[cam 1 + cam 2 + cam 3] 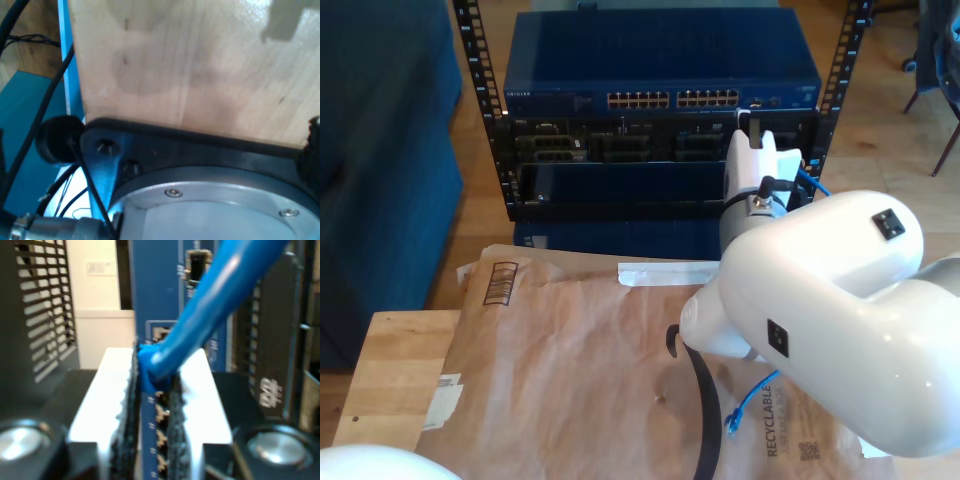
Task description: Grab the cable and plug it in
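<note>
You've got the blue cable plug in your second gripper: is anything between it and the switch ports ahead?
Nothing visible blocks it. My second gripper is shut on the thin bright blue Ethernet cable at its plug end, facing the blue network switch panel. The rectangular port just beyond the plug looks open and unobstructed.

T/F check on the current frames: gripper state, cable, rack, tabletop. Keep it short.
1. My second gripper is shut on the cable. True: the blue plug end sits pinched between its white fingers.
2. The cable is red. False: it is bright blue.
3. My second gripper is up at the rack, near the blue switch's ports. True.
4. The tabletop is bare metal. False: brown paper covers a wooden table.
5. The cable's other end is plugged into the rack. False: it lies loose on the paper.
</note>
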You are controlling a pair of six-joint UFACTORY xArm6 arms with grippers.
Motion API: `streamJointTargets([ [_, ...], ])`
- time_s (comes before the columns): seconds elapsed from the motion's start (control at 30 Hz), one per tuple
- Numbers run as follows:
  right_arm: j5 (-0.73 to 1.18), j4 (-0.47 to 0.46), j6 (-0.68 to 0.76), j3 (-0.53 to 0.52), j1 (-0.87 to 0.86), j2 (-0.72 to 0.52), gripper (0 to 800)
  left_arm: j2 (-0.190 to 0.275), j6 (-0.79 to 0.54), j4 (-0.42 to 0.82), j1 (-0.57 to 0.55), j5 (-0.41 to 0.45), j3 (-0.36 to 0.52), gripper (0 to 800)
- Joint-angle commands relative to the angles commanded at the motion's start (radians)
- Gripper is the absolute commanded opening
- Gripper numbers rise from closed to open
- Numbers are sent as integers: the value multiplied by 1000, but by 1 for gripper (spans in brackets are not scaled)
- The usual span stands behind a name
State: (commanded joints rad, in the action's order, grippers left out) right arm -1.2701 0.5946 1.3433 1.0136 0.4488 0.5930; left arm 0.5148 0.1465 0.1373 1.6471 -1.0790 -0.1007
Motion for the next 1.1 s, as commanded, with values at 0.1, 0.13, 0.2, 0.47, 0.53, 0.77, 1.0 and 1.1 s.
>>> streamJointTargets([
  [0.1, -3, 0, 0, 5, -2, 8, 0, 0, 0, 0, 0, 0, 0, 800],
  [0.13, -8, 0, 0, 5, -3, 11, 0, 0, 0, 0, 0, 0, 0, 800],
  [0.2, -35, 0, 2, 8, -3, 21, 0, 0, 0, 0, 0, 0, 0, 800],
  [0.47, -44, -3, 2, 54, -5, 54, 0, 0, 0, 0, 0, 0, 0, 800],
  [0.53, -43, -5, 3, 68, -6, 64, 0, 0, 0, 0, 0, 0, 0, 800],
  [0.77, -37, -8, 5, 120, -20, 94, 0, 0, 0, 0, 0, 0, 0, 800],
  [1.0, -35, -12, 8, 118, -20, 97, 0, 0, 0, 0, 0, 0, 0, 800],
  [1.1, -34, -14, 11, 117, -20, 95, 0, 0, 0, 0, 0, 0, 0, 800],
])
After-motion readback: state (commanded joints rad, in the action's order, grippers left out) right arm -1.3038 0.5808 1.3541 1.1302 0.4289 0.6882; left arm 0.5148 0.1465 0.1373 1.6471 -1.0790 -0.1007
